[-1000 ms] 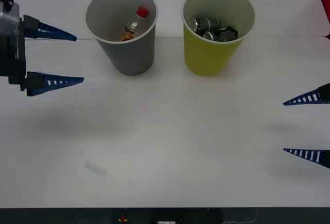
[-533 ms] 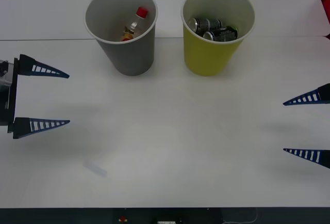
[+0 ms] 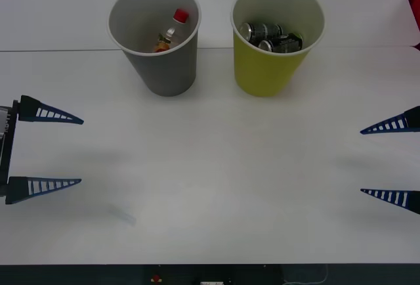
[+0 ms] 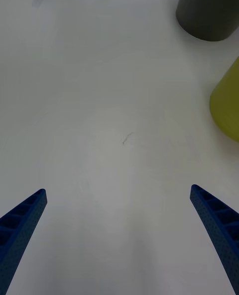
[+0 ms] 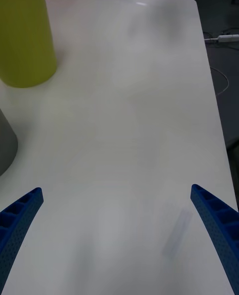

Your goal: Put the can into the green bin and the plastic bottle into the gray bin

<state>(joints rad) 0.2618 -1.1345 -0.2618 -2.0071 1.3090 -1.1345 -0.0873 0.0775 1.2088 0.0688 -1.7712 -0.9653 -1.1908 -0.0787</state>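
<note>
The gray bin (image 3: 156, 42) stands at the back left of the white table with the plastic bottle (image 3: 169, 33) inside it, red cap up. Beside it on the right, the green bin (image 3: 275, 42) holds dark cans (image 3: 270, 37). My left gripper (image 3: 80, 152) hovers open and empty at the table's left edge, well in front of the gray bin. At the right edge my right gripper (image 3: 361, 161) is open and empty too. The green bin (image 5: 24, 31) and the gray bin (image 5: 6, 146) show in the left wrist view, and the gray bin (image 4: 209, 6) and green bin (image 4: 226, 103) in the right wrist view.
The white table (image 3: 216, 180) stretches bare between the two grippers and in front of the bins. A red object (image 3: 413, 16) sits at the far right edge. A cable (image 5: 221, 39) lies on the floor past the table's side.
My left gripper has drawn back from beside the gray bin toward the table's front left, staying open. The right gripper, bins and their contents have not moved.
</note>
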